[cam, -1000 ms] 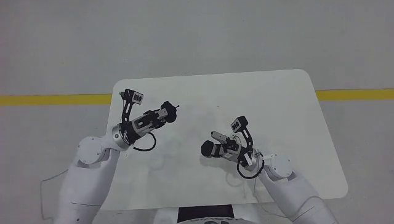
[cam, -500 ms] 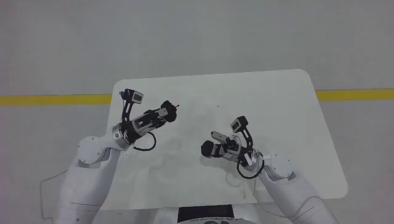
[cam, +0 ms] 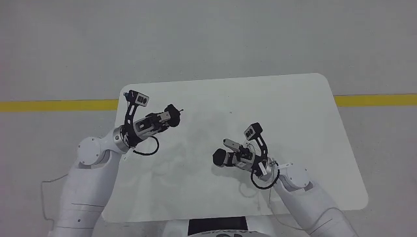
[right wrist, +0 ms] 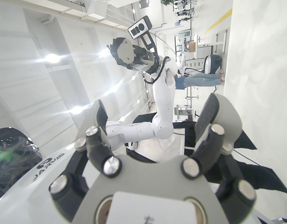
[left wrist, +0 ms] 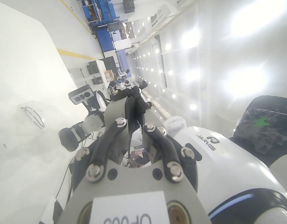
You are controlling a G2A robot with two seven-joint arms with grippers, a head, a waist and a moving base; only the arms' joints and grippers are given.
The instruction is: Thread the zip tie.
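Observation:
My left gripper (cam: 172,114) hangs above the left part of the white table (cam: 293,107). It is shut on a thin black zip tie (left wrist: 129,117), which runs between its fingers in the left wrist view. A short black end of the tie (cam: 180,111) sticks out past the fingertips in the top view. My right gripper (cam: 220,156) is near the table's middle front, open with nothing between its fingers (right wrist: 208,115). It points toward the left gripper (right wrist: 122,52), with a clear gap between the two.
The tabletop around both grippers is bare white surface, but for a small clear loop beside the right one. A yellow floor line (cam: 52,105) runs behind the table. In the right wrist view a person in jeans (right wrist: 199,80) stands far off in the room.
My left arm has drawn back to the left and slightly away from the right gripper, still holding the zip tie. The right arm has not moved.

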